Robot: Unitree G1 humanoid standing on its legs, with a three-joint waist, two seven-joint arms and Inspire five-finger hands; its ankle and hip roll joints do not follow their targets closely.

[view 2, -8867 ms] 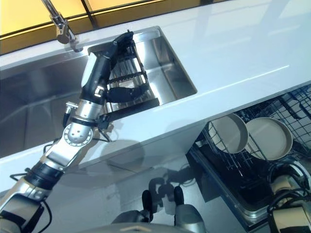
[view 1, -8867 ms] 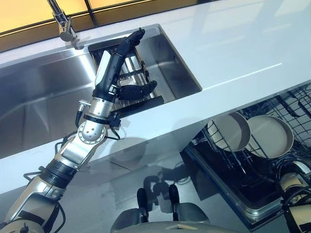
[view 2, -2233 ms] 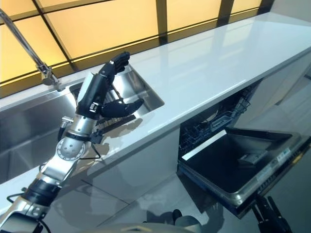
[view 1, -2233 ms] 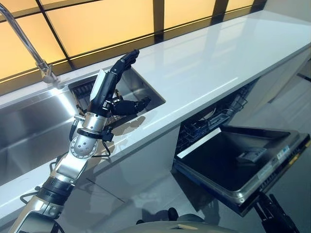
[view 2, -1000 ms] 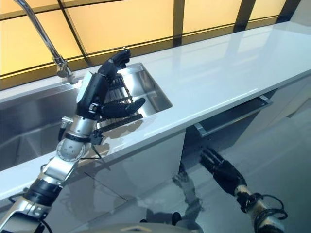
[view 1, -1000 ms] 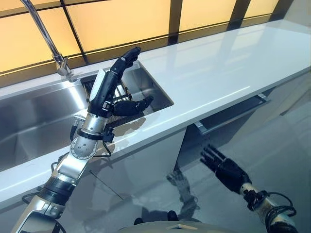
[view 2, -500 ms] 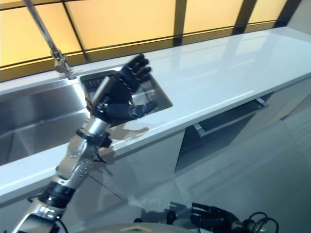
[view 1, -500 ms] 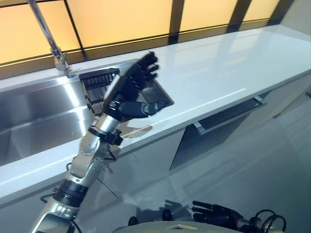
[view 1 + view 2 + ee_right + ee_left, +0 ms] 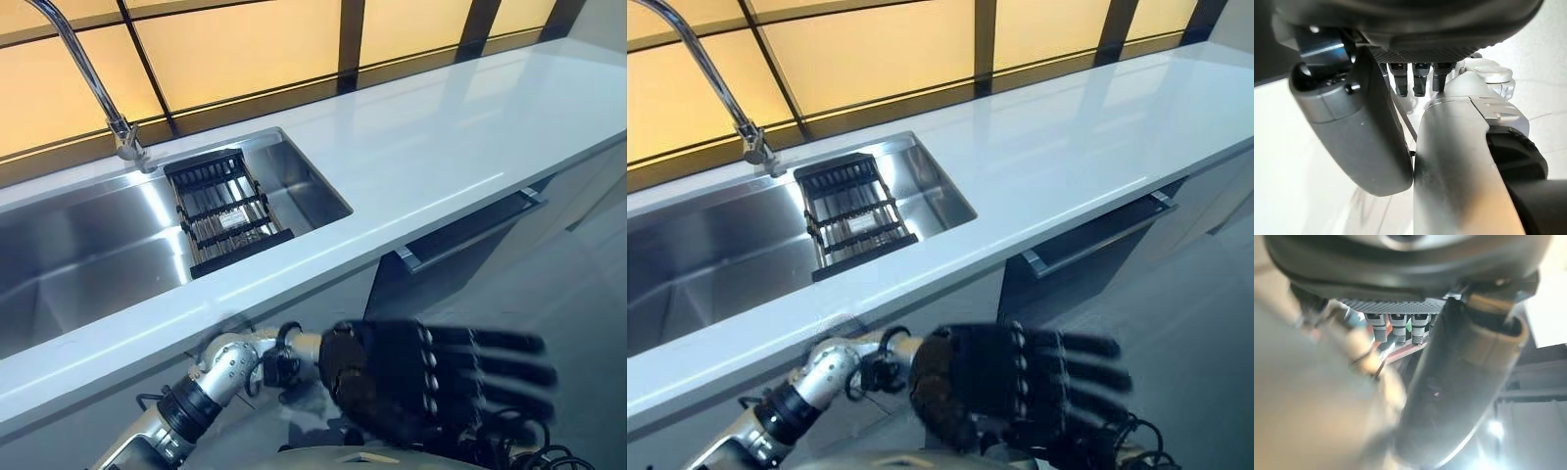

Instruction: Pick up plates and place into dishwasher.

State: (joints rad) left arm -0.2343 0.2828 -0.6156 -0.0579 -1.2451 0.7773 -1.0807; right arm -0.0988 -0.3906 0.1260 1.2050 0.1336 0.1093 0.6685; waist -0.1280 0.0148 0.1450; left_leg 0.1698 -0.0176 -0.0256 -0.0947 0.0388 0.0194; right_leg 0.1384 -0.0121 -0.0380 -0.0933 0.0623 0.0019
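Observation:
I see no plate anywhere. The dishwasher (image 9: pixel 431 269) sits under the white counter with its door up and its bar handle (image 9: pixel 470 230) across the top. My left hand (image 9: pixel 392 377) hangs in front of the counter, very close to the camera, with straight spread fingers and nothing in it. Its thumb (image 9: pixel 1464 382) stands out in the left wrist view. In the right wrist view, my right hand (image 9: pixel 1400 19) shows a dark thumb (image 9: pixel 1352 132) and relaxed fingers (image 9: pixel 1420 78), holding nothing.
A steel sink (image 9: pixel 88 245) is set into the counter (image 9: pixel 441 137) at the left. A black dish rack (image 9: pixel 220 211) lies in the sink's right end, and a curved tap (image 9: pixel 93 88) stands behind it. Grey floor lies at the lower right.
My left hand has moved from above the sink rack to in front of the counter. The dishwasher door, open 2.2 s ago, is shut. The camera has shifted.

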